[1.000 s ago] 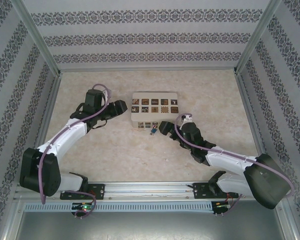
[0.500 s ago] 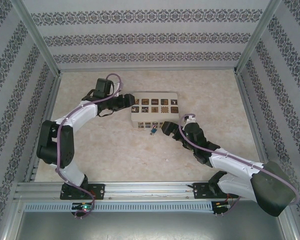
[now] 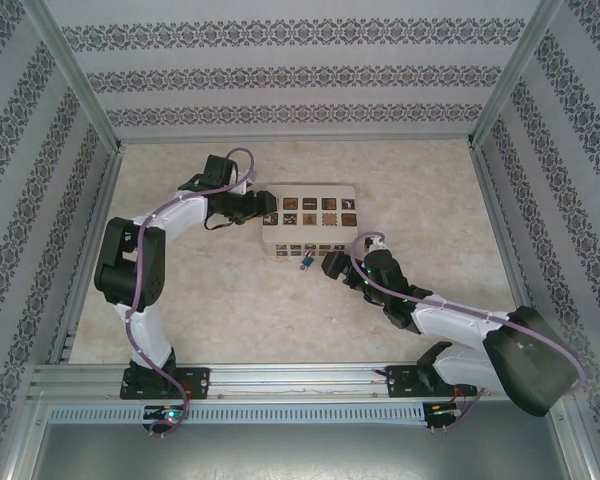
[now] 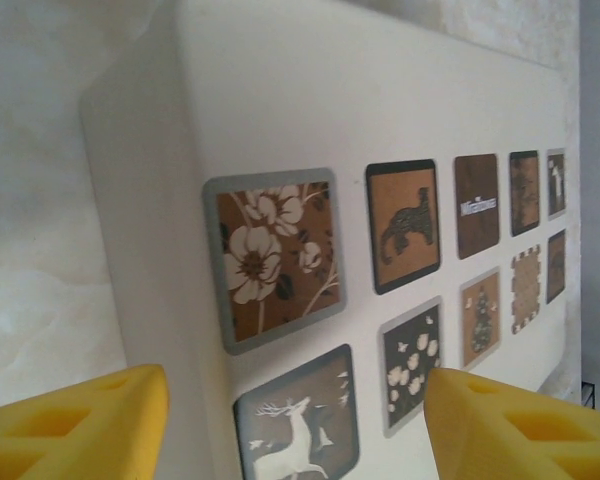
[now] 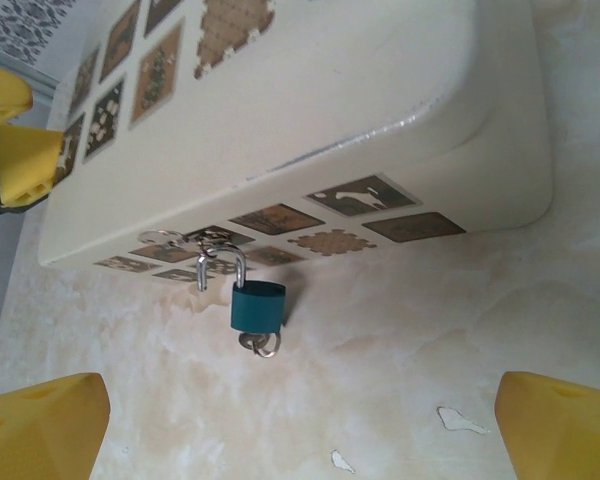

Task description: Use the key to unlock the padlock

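The small blue padlock (image 5: 257, 306) hangs from a hasp on the front of the white box (image 5: 310, 90), resting on the table. Its silver shackle (image 5: 220, 265) has one leg standing free beside the body. The silvery key (image 5: 258, 343) sticks out of the padlock's underside. My right gripper (image 5: 300, 440) is open, just short of the padlock, its yellow fingertips (image 5: 40, 425) wide to either side. In the top view the padlock (image 3: 306, 262) lies left of the right gripper (image 3: 330, 265). My left gripper (image 4: 298, 430) is open astride the white box's (image 4: 280, 100) left end.
The white box (image 3: 310, 222) with brown patterned squares sits mid-table. Patterned walls and metal frame posts (image 3: 80, 80) enclose the marbled tabletop (image 3: 230, 310). The left gripper's yellow fingers (image 5: 5, 130) show at the box's far end in the right wrist view.
The left arm has swung toward the box and its gripper now sits at the box's left end. The right gripper has shifted slightly near the padlock.
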